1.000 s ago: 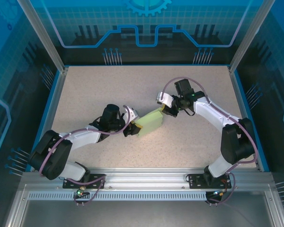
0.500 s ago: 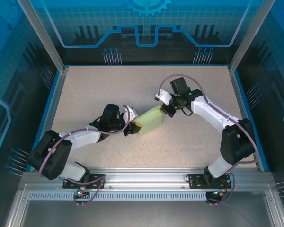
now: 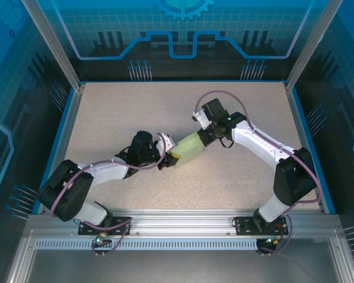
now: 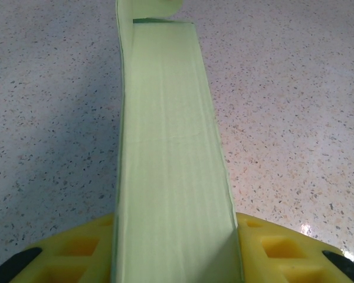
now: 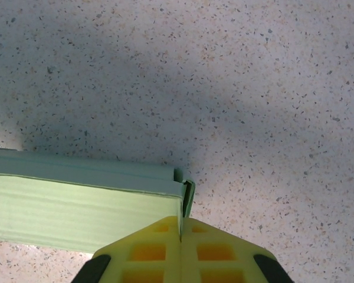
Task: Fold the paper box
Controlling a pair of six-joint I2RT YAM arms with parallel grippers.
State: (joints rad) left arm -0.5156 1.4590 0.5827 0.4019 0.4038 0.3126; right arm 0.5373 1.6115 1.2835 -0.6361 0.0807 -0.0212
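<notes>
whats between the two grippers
The paper box spans from the left gripper to the right gripper, seen in the top view.

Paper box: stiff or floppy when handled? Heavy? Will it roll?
Likely floppy: the paper box is thin card and its far end curls over. Probably light, given such thin edges. Flat faces, so it should slide on the table rather than roll.
</notes>
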